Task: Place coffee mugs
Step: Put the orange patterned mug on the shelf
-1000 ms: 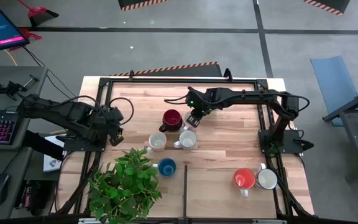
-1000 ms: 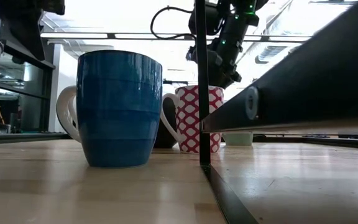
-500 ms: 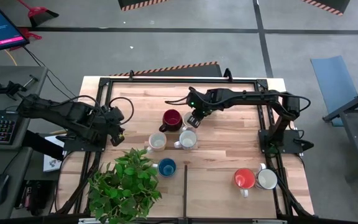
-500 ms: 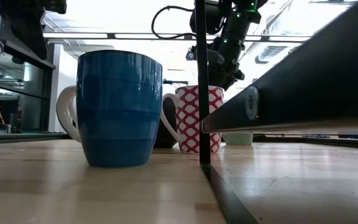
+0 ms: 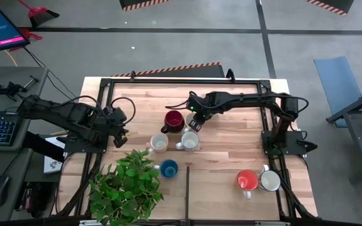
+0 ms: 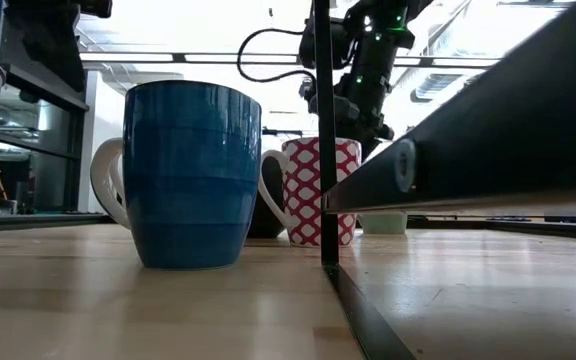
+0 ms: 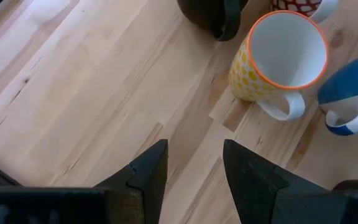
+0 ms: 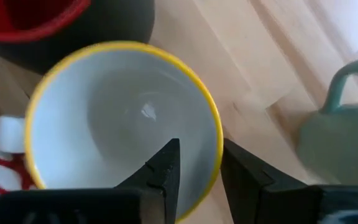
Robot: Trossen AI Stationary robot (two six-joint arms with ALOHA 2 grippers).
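1. My right claw [image 8: 197,177] is lowering over the rim of a yellow-rimmed white mug [image 8: 104,112], one finger [image 8: 163,171] inside the cup and the other outside its wall.
2. In the high view, that claw [image 5: 195,117] is hanging a little right of centre, about halfway down the frame, just right of the dark red mug [image 5: 173,119].
3. Below it in that view, two white mugs [image 5: 159,143] are sitting side by side near the middle; the right one [image 5: 190,140] is showing a red-and-white pattern in the low view, I think.
4. The blue mug [image 5: 168,168] is standing lower still, beside the potted plant [image 5: 128,186].
5. An orange mug [image 5: 247,181] and a white mug [image 5: 270,181] are touching at the lower right.
6. A green mug [image 8: 340,130] is sitting beyond the yellow-rimmed cup.
7. My left claw [image 7: 194,165] is waiting at the left edge of the table [image 5: 231,150], fingers spread and holding nothing.
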